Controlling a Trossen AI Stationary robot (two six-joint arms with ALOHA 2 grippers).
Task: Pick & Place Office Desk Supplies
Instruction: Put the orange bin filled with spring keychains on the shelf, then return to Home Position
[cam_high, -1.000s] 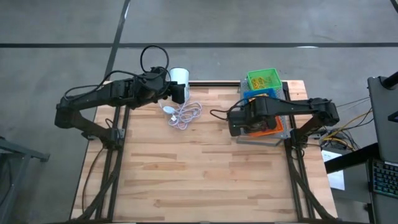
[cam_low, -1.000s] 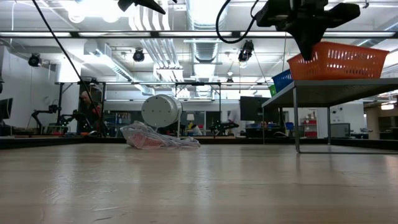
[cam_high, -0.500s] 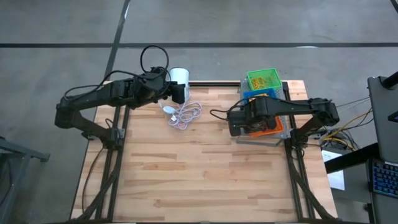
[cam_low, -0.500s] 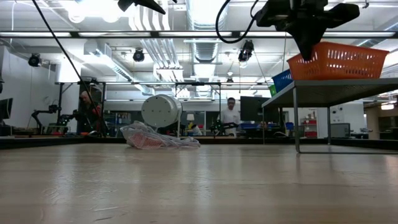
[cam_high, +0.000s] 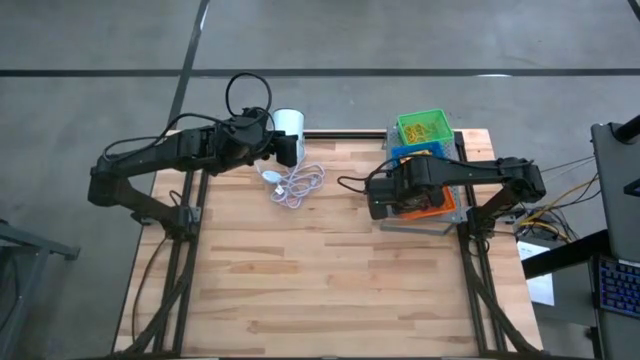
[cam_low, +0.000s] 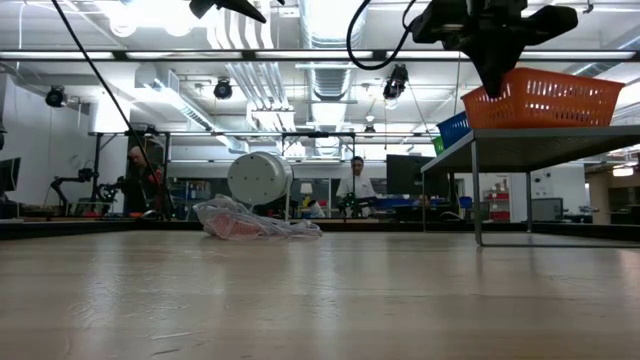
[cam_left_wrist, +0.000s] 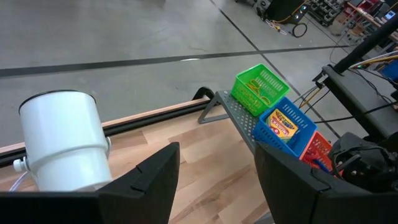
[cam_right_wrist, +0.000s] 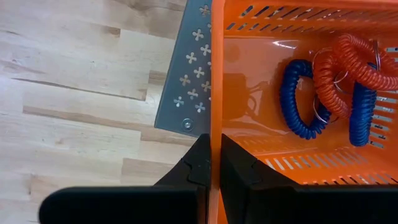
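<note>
Three small baskets stand in a row on the grey perforated tray (cam_high: 400, 225) at the table's right: green (cam_high: 422, 127) farthest, blue (cam_high: 412, 152) holding a crayon box (cam_left_wrist: 283, 123), and orange (cam_high: 428, 203) nearest. The orange basket (cam_right_wrist: 298, 155) holds blue (cam_right_wrist: 297, 99) and red (cam_right_wrist: 348, 59) coiled bands. My right gripper (cam_right_wrist: 214, 171) is shut on the orange basket's wall. My left gripper (cam_left_wrist: 214, 180) is open and empty at the table's far left, beside the white cylinder (cam_left_wrist: 62, 137). My right gripper pinches the orange basket's wall (cam_right_wrist: 215, 124) on the side toward the table's left, one finger (cam_right_wrist: 239, 171) inside the basket and one (cam_right_wrist: 196, 168) outside. The fingers come from above, pointing down. In the low view the basket (cam_low: 545, 100) sits on the raised tray (cam_low: 530, 135).
The white cylinder (cam_high: 288, 125) lies at the table's far edge with its white coiled cord (cam_high: 295, 185) spread on the wood in front of it. The wooden table top (cam_high: 320, 280) is bare toward the near edge. A person (cam_low: 355, 185) stands in the room behind.
</note>
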